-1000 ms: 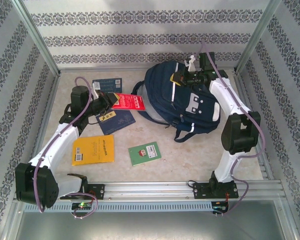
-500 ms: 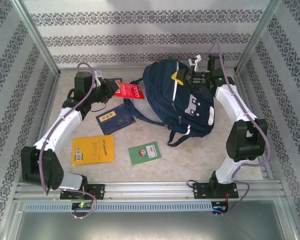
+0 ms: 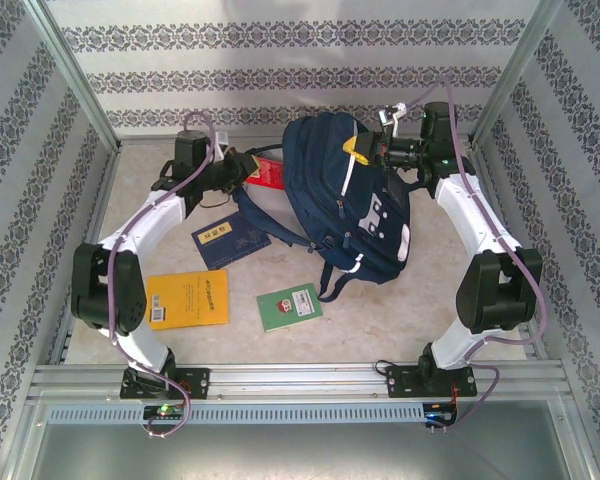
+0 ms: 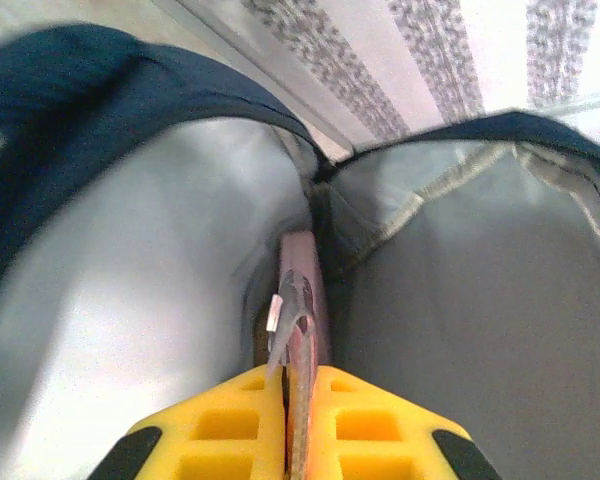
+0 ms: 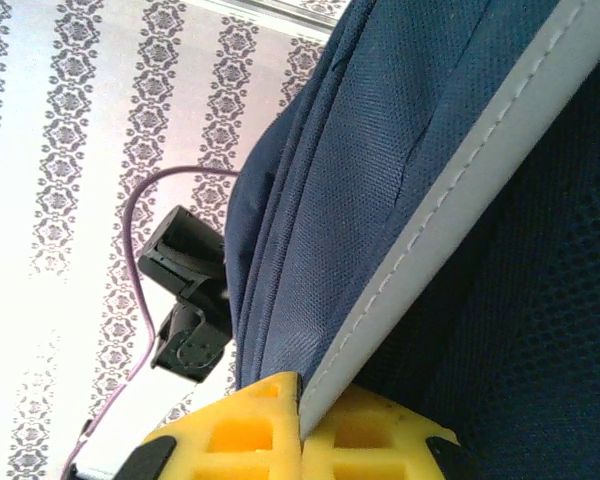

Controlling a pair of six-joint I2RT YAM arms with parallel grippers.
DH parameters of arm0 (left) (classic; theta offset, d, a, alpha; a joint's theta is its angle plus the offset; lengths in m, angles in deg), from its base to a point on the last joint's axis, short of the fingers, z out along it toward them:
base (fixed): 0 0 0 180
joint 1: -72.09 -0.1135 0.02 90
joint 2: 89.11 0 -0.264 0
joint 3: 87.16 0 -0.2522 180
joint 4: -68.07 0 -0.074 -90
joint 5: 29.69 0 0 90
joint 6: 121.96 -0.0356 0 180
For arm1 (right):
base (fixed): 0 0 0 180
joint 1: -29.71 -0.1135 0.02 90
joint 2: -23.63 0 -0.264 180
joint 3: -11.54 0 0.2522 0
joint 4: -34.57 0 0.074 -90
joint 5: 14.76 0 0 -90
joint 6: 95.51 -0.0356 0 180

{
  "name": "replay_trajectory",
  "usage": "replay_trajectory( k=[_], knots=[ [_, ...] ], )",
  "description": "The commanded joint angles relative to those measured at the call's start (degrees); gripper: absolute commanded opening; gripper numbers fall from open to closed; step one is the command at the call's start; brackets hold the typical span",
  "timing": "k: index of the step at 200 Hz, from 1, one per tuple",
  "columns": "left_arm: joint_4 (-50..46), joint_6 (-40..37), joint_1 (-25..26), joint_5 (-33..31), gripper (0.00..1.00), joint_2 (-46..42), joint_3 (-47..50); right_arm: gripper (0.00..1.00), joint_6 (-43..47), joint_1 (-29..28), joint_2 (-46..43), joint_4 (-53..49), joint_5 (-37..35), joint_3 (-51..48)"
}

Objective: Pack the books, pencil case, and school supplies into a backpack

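The right claw (image 3: 364, 150) is clenched on the top edge of the backpack (image 3: 355, 215). It holds the bag up at a tilt off the desk (image 3: 410, 300), with the mouth turned toward the other arm. That hold seems meant to pull the opening taut and wide. The left claw (image 3: 248, 172) is grasping the red packet (image 3: 271, 170) by its near end. The packet's far end reaches forward of the fingers into the mouth, just across from the right claw. The step in hand looks like feeding the packet in, and letting go would best wait until it sits deeper. The left wrist view adds what the overhead one cannot. There the packet stands edge-on and upright between the yellow pads (image 4: 245, 405), and ahead of the claw the pale grey lining (image 4: 130, 260) opens on both sides of a fold. The right wrist view shows that claw's own grip, shut on a pale stripe (image 5: 460, 190) sewn along the navy fabric. The overhead view supplies the rest of the work. Back from the left claw, toward the arm bases, a dark blue book (image 3: 230, 240), a yellow-orange book (image 3: 185, 298) and a green book (image 3: 290, 306) lie flat on the desk, apart from the bag and not yet packed.
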Motion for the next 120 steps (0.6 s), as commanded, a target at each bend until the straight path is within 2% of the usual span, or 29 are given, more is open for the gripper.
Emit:
replay_trajectory(
  k=[1,31,61,100,111,120],
  knots=[
    [5.0,-2.57,3.2,7.1,0.06,2.68,-4.7,0.0,-2.26,-0.12,-3.84,11.22,4.72,0.94],
    [4.45,-3.04,6.46,9.89,0.0,7.01,-7.07,0.0,-4.65,-0.14,-3.45,14.24,4.78,0.93],
    [8.4,-0.79,10.87,7.16,0.0,9.97,-4.04,0.0,-6.51,-0.23,-2.72,15.69,4.63,2.09],
    [15.47,3.17,17.58,4.32,0.03,16.29,-4.98,0.0,-7.36,-0.33,-2.21,17.24,4.46,2.21],
    [16.13,3.78,19.47,4.04,0.09,18.5,-6.58,0.0,-7.32,-0.32,-2.06,17.4,4.43,2.21],
    [14.55,3.34,20.85,3.33,0.26,20.01,-8.51,0.0,-7.1,-0.32,-2.0,17.26,4.12,2.06]
  ],
)
